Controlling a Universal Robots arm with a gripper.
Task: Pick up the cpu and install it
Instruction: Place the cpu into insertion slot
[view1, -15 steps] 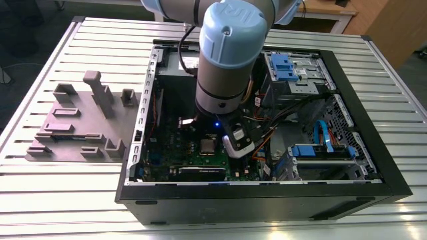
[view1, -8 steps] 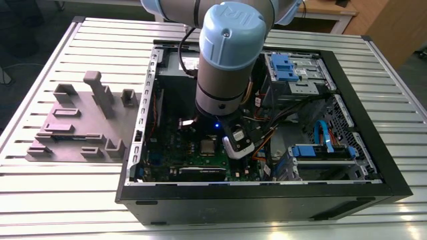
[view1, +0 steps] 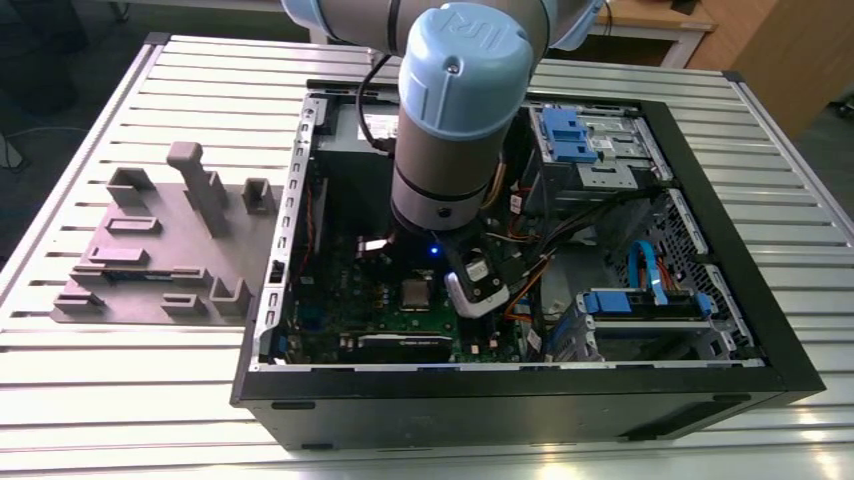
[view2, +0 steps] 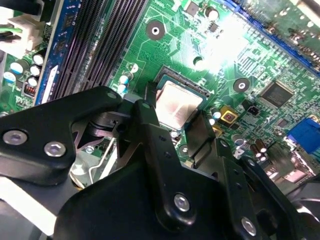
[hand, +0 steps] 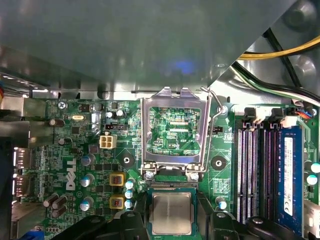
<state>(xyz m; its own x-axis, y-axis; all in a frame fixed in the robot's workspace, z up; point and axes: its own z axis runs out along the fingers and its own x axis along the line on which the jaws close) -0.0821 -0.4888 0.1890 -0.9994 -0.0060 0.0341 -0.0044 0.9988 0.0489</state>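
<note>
The cpu (hand: 171, 213) sits between the fingers of the end effector (view2: 175, 114), which are narrowed onto 2 opposite edges of it, right at the socket of the motherboard (hand: 85, 165). Whether it is seated or held just above, I cannot tell. I judge it light, stiff and fragile, with a slick metal lid and a delicate underside, so the bare side edges are the place to hold it, kept level. The first wrist view shows the socket frame (hand: 174, 132) flipped open beside the chip. The exterior view shows the arm (view1: 461, 120) reaching into the computer case (view1: 534, 405) on the worktop (view1: 134, 400).
</note>
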